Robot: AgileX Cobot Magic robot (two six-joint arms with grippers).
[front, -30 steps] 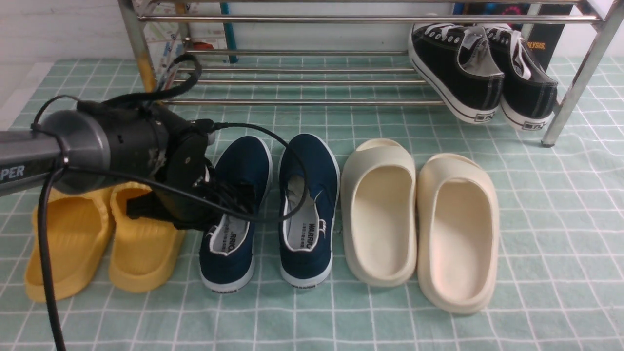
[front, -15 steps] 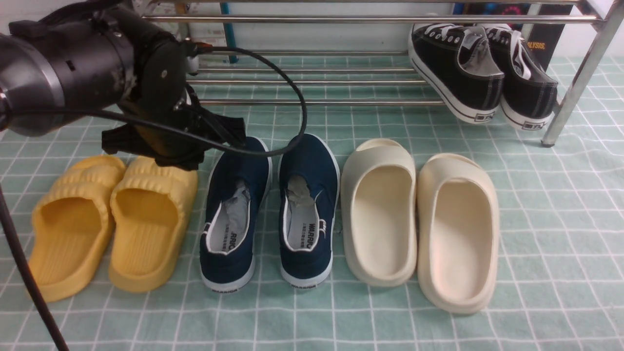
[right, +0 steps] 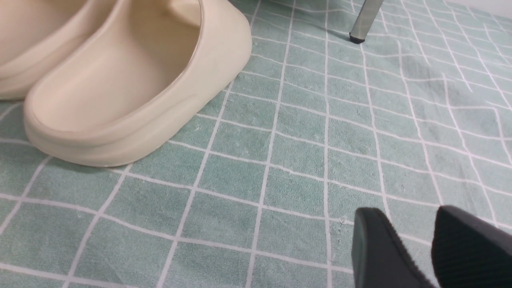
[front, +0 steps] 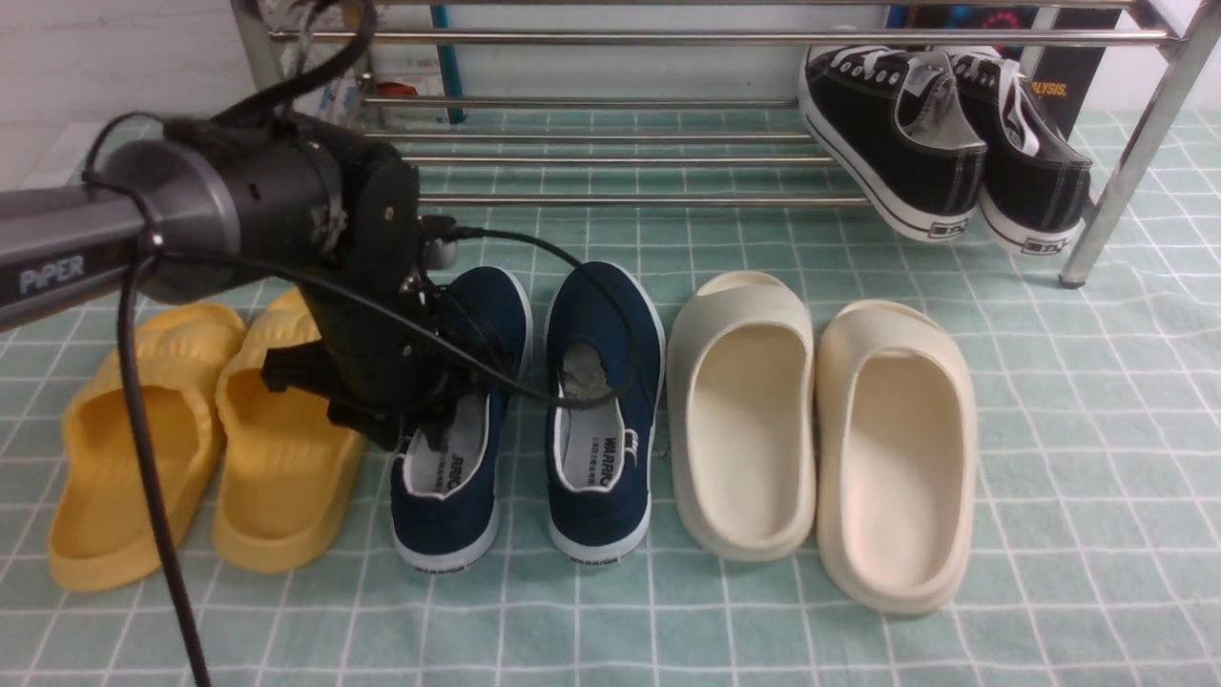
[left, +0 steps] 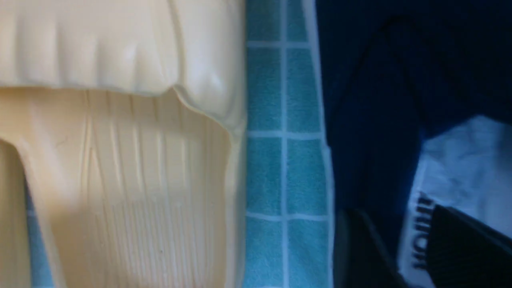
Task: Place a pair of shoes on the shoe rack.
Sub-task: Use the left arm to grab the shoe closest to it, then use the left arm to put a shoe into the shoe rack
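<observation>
Poised with left gripper [left: 416, 256] parted astride the side wall of the left navy slip-on [front: 448, 501], not closed on it. Parked beside its mate [front: 603, 448] on checked green cloth [front: 1049, 458], short of the chrome shoe rack [front: 620, 200], between yellow slippers [front: 277, 477] and cream slippers [front: 744, 429].

I see matt navy canvas shoes [front: 606, 334] under my left claw [front: 434, 429], ridged yellow foam slippers [front: 277, 496] beside it, a glossy chrome rack [front: 620, 200] beyond it, and nubby cloth [front: 1049, 477] beneath.

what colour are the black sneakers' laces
White laces on the black sneakers; front view shows them best.
</observation>
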